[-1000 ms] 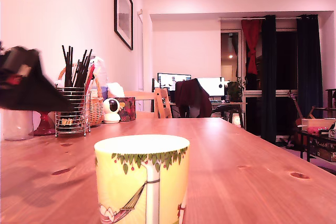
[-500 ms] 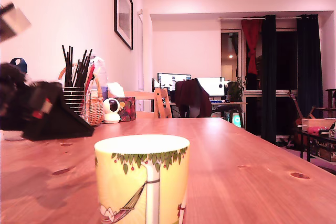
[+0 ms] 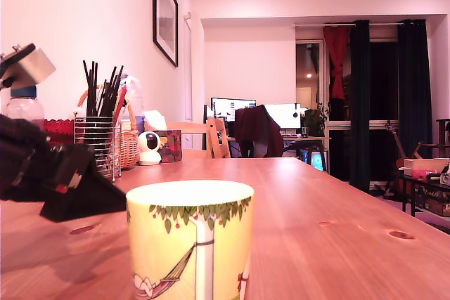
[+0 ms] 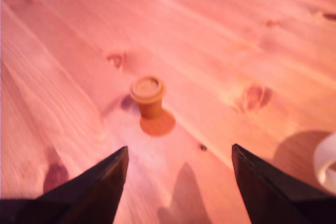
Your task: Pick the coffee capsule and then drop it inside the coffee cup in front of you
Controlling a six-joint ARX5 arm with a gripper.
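End effector (image 4: 178, 156) open, jaws spread wide, nothing between them; angled down toward desk (image 4: 220, 35), likely lining up for a grab. Coffee capsule (image 4: 147, 95) upright on bare wood ahead of the 2 dark fingertips (image 4: 113, 169), apart from both, closer to one finger's side than centred between them. Small orange-brown pot shape, wider rim up, own shadow pooled at base. Not yet grasped.

Coffee cup (image 3: 190, 240) standing upright near the desk's front edge in exterior view, mouth open and facing up, ready to receive a drop; pale yellow, leaf-and-berry band, hammock drawing. In wrist view only a white curved rim sliver (image 4: 326, 163) at frame edge, probably same cup, well apart from capsule. Capsule itself not visible in exterior view.

Arm seen in exterior view as dark blurred mass (image 3: 49, 173) low over desk toward that view's left, beside cup and behind it.

Around: wire holder with dark sticks (image 3: 98, 138), wicker basket (image 3: 128, 142), small white round camera (image 3: 148, 148), clear bottle (image 3: 24, 107), all toward desk's far-left corner in exterior view, none near capsule. Wood knots (image 4: 254, 97) only. Path from capsule to cup looks clear; cup wall tall, so lift needed before carrying over, judging by height
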